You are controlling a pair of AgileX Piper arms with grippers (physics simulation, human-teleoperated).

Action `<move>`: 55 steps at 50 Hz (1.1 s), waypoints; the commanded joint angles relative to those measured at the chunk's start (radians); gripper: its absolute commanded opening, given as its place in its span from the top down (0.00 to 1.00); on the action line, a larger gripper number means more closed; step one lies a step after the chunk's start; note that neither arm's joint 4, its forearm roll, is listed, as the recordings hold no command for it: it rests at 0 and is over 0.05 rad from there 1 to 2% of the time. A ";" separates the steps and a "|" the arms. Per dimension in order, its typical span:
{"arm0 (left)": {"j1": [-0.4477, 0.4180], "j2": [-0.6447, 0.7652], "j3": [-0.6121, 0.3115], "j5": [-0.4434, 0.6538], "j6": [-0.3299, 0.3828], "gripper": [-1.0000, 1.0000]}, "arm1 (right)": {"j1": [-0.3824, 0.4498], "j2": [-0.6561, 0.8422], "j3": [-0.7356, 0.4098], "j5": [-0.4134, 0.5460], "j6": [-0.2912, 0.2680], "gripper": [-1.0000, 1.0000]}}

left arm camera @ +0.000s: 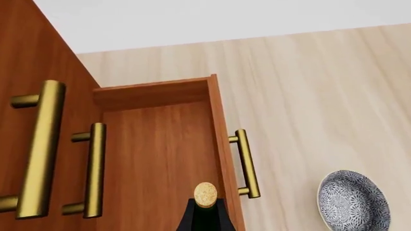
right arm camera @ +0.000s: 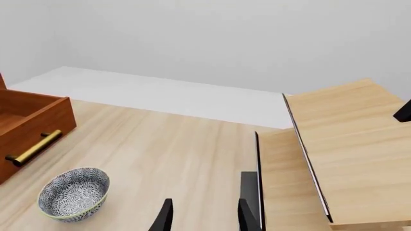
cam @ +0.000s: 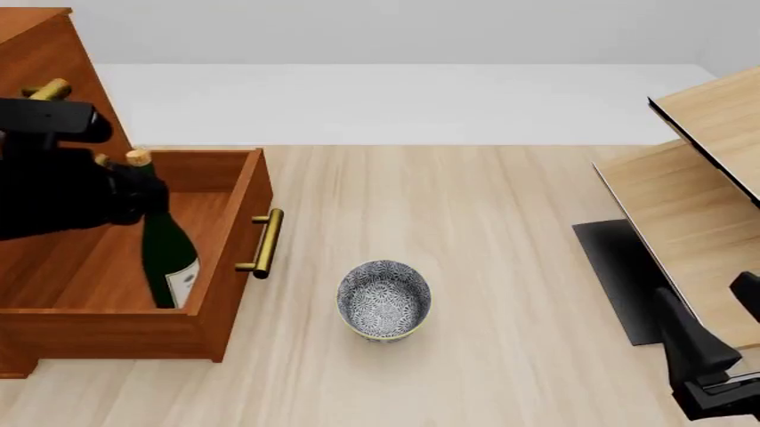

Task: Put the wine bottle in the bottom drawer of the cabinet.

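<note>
The cabinet stands at the left with its bottom drawer pulled out. My left gripper is shut on the neck of the wine bottle, which stands slightly tilted inside the drawer, cork up. The drawer's near wall hides its base. In the left wrist view the cork and dark neck of the wine bottle sit over the drawer floor, and my fingers show on both sides of the neck. My right gripper is open and empty, low at the front right.
A blue-patterned bowl sits on the table to the right of the drawer's brass handle. A pale wood shelf unit stands at the right. Upper drawer handles are close to my left wrist.
</note>
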 commanded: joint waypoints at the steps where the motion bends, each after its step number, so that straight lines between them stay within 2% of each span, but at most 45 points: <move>1: 0.006 0.052 -0.022 -0.030 -0.009 1.00 | 0.001 0.004 0.000 -0.003 0.000 0.00; 14: 0.008 0.115 -0.067 -0.046 -0.037 1.00 | 0.001 0.005 0.000 -0.002 0.002 0.00; 20: 0.013 0.145 -0.077 -0.065 -0.020 1.00 | 0.001 0.002 0.000 0.002 0.003 0.00; 21: 0.010 0.155 -0.079 -0.067 -0.036 1.00 | 0.001 0.004 0.000 0.000 0.003 0.00; 23: 0.019 0.165 -0.080 -0.078 -0.020 1.00 | 0.001 0.003 0.000 0.002 0.002 0.00; 55: 0.009 0.336 -0.102 -0.187 -0.037 1.00 | -0.001 0.005 0.000 0.003 0.002 0.00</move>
